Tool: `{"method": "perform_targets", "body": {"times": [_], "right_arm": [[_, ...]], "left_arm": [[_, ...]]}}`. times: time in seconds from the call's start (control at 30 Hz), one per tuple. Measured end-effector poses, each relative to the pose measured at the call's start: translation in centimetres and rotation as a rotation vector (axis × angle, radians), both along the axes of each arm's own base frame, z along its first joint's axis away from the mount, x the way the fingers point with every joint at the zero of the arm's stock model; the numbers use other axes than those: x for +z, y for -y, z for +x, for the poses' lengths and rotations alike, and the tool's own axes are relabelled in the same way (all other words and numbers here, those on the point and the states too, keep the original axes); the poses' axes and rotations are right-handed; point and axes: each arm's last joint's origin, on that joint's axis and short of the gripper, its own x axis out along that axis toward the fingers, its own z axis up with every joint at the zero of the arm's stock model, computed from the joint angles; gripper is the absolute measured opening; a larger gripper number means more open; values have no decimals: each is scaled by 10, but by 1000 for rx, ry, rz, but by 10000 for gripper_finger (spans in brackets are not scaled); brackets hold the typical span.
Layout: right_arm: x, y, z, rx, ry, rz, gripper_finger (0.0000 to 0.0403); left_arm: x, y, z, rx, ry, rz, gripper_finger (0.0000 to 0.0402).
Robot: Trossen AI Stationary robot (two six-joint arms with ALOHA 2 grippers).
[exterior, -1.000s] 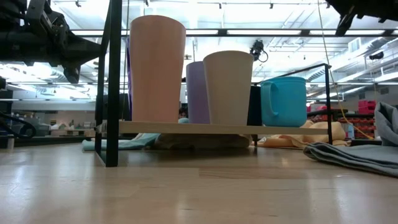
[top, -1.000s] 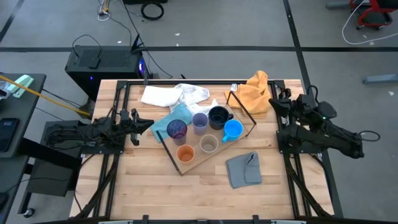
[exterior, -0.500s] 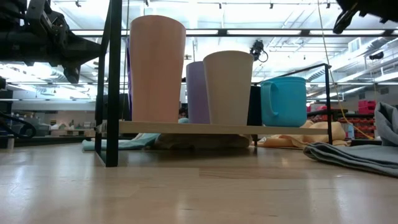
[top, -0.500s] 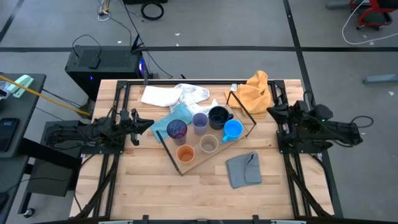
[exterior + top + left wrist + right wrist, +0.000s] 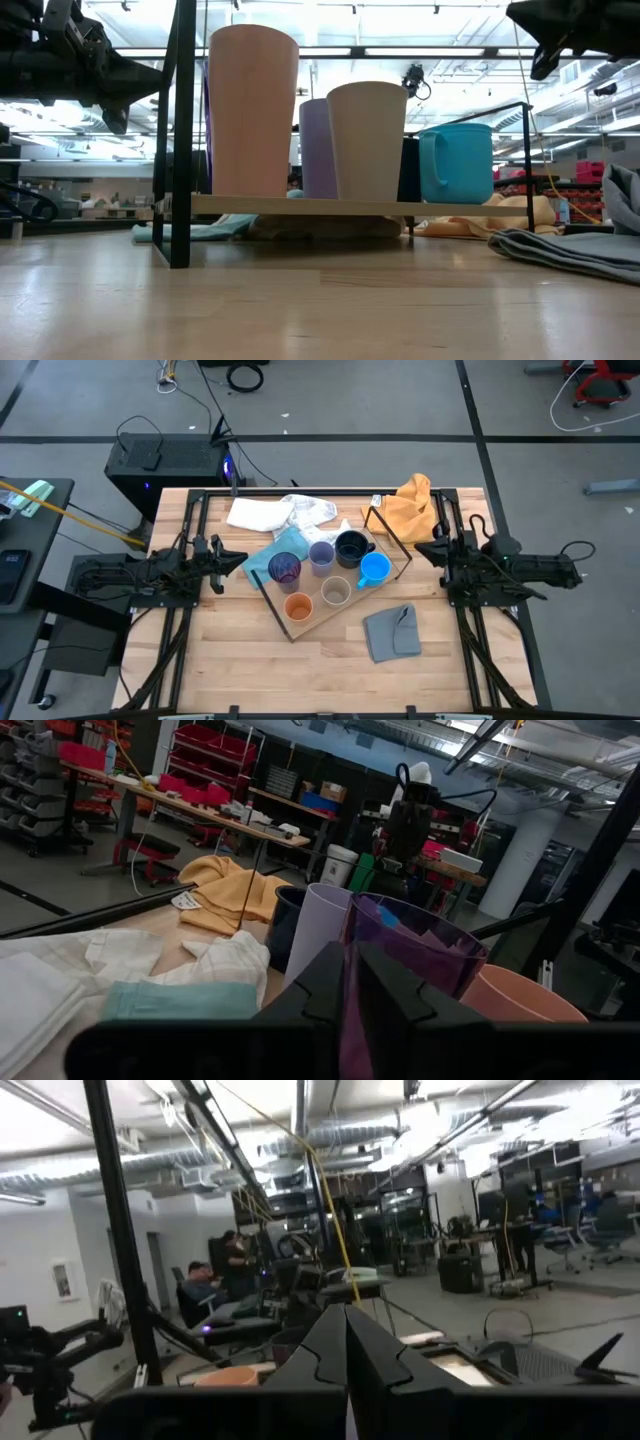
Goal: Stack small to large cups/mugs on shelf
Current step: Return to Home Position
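Six cups stand upright on the light-wood shelf (image 5: 325, 620) in mid-table: a dark purple tumbler (image 5: 284, 568), a lavender cup (image 5: 321, 556), a black mug (image 5: 350, 547), a bright blue mug (image 5: 374, 569), a beige cup (image 5: 336, 592) and an orange cup (image 5: 299, 606). None is nested in another. My left gripper (image 5: 238, 561) hovers shut just left of the shelf, level with the purple tumbler (image 5: 420, 950). My right gripper (image 5: 422, 550) is shut, just right of the shelf and above the cups, as the low view (image 5: 545, 35) shows.
White cloth (image 5: 270, 512) and a teal cloth (image 5: 262, 558) lie behind and left of the shelf. An orange cloth (image 5: 410, 505) lies at the far right, and a grey cloth square (image 5: 392, 630) in front of the shelf. The shelf's black frame rods (image 5: 180, 130) rise around the cups.
My right arm has turned a little and still lies level, pointing toward the table's left. Its gripper has gone a little toward the near edge and toward the blue mug, and has come lower into the low view. The cups and my left arm have kept still.
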Motion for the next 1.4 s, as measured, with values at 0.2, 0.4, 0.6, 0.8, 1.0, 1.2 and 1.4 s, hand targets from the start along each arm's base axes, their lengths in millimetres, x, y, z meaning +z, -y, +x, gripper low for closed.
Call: {"method": "perform_targets", "body": {"times": [0.2,0.4,0.6,0.8,1.0,1.2,1.4], "right_arm": [[-12,0,4,1,51,-19,2],[-30,0,9,0,61,-11,2],[-36,-1,11,19,19,-8,2],[-52,-3,15,125,-144,52,2],[-56,-3,15,129,-186,51,2],[-56,-4,15,155,-190,43,1],[-58,-4,15,167,-207,58,1]], "left_arm": [[0,0,0,1,-1,1,40],[0,0,0,1,-1,2,45],[0,0,0,0,-1,2,40],[0,0,0,1,-1,2,44],[0,0,0,0,-1,2,47],[0,0,0,0,-2,2,42],[0,0,0,1,-3,3,40]]}}
